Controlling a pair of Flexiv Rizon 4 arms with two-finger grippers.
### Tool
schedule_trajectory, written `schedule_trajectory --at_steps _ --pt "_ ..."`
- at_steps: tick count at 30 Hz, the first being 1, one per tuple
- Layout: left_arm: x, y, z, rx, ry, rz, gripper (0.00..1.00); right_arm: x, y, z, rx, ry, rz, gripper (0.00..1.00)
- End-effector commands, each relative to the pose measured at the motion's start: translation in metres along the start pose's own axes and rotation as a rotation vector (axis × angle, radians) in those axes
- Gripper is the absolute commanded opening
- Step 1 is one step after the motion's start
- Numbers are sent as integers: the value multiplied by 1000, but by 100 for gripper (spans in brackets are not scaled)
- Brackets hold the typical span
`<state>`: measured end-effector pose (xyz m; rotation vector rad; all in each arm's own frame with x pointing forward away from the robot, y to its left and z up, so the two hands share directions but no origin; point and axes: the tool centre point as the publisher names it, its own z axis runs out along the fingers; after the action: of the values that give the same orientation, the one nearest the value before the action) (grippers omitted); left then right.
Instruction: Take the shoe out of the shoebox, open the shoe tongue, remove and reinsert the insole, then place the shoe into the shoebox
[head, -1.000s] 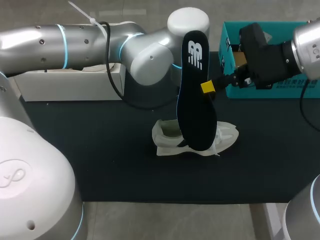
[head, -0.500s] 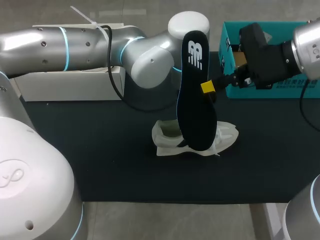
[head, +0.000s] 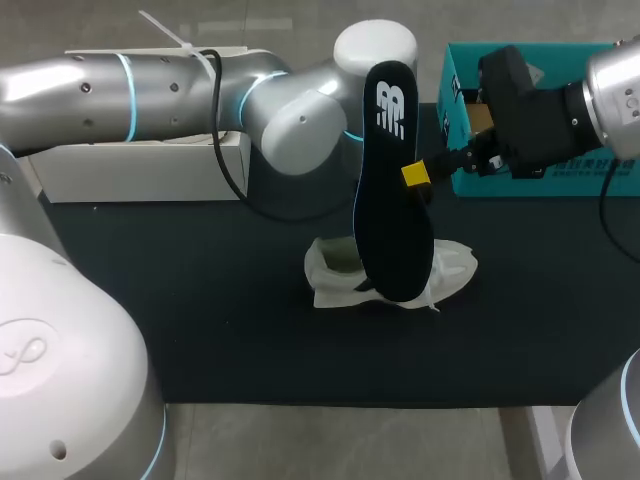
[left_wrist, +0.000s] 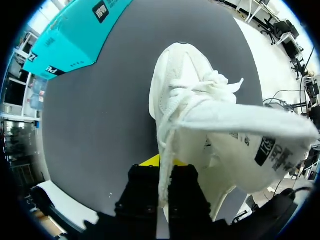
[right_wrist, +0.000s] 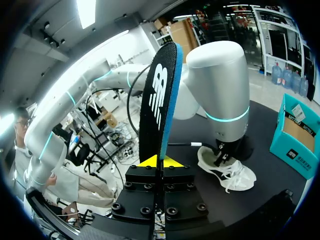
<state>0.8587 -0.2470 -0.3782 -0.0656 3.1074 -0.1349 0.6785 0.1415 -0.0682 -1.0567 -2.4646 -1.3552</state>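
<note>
Item: black insole (right_wrist: 158, 100), stood upright, clamped at its edge in my right gripper (right_wrist: 160, 162).
White shoe (head: 450, 272) lies on the dark mat (head: 200, 300) below and ahead of that gripper. My left gripper (left_wrist: 161, 172) is narrow, pinching the shoe's upper. Teal carton (head: 545, 180) sits beside my right arm.

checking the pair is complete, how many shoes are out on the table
1. The white shoe sits mid-table behind the raised insole, the left claw shut on it. The inside of the white shoebox is mostly hidden, so another may be there.
</note>
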Motion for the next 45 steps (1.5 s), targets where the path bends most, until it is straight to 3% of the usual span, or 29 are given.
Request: schedule_trajectory --at_steps 1,10,11,12,13,15,18,19,20,24,29,34,38,45 --pt "-12 3 -15 -18 51 129 0 -1 2 3 3 0 1 0" --pt "-26 8 -48 -110 122 564 0 -1 2 3 3 0 1 0" --pt "-26 13 -55 -58 104 560 0 -1 2 3 3 0 1 0" --pt "-28 13 -60 -104 123 668 0 -1 2 3 3 0 1 0" --pt "-29 17 -65 -63 91 650 0 -1 2 3 3 0 1 0" --pt "-34 23 -70 -94 97 717 0 -1 2 3 3 0 1 0" --pt "-38 31 -77 -21 91 886 0 -1 2 3 3 0 1 0" --pt "-40 32 -77 -35 107 998 0 -1 2 3 3 0 1 0" --pt "-39 30 -76 6 96 1118 0 -1 2 3 3 0 1 0" --pt "-48 30 -68 27 123 1347 0 -1 2 3 3 0 1 0" --pt "-49 21 -61 -37 97 1657 0 -1 2 3 3 0 1 0" --pt "-51 11 -54 -115 106 1753 0 -1 2 3 3 0 1 0" --pt "-47 3 -52 -152 57 1849 0 -1 2 3 3 0 1 0" --pt "-40 0 -58 -290 -40 1984 0 -1 2 3 3 0 1 0"
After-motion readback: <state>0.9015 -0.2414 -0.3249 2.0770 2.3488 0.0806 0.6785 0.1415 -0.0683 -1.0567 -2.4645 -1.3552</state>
